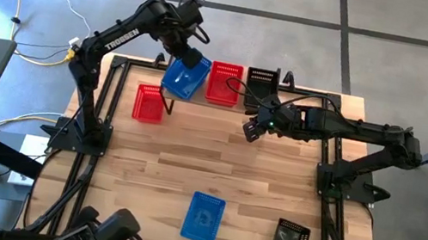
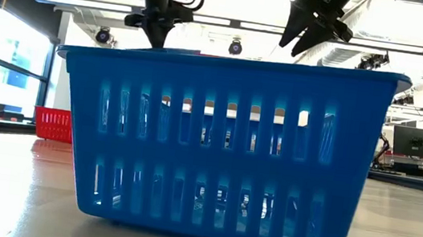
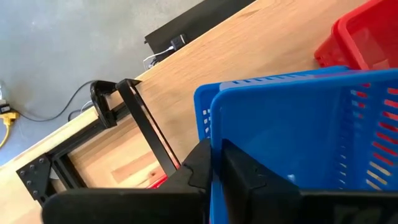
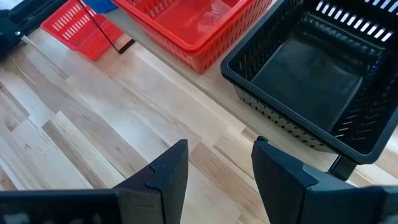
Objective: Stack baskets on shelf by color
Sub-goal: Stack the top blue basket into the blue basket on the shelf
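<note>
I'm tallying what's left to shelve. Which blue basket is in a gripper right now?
The blue basket at the shelf's left end, tilted, held by the left gripper with its jaws over the rim. The other blue basket sits alone near the table's front edge.

Two matte black jointed arms, white TROSSEN lettering on left arm [image 1: 122, 36], black cabling, angular dark jaws

2 blue baskets [image 1: 185, 78], 2 red baskets [image 1: 223, 83], 2 black baskets [image 1: 261, 83].

The near blue basket [image 2: 224, 148] hides the shelf and most other baskets in the low view.
</note>
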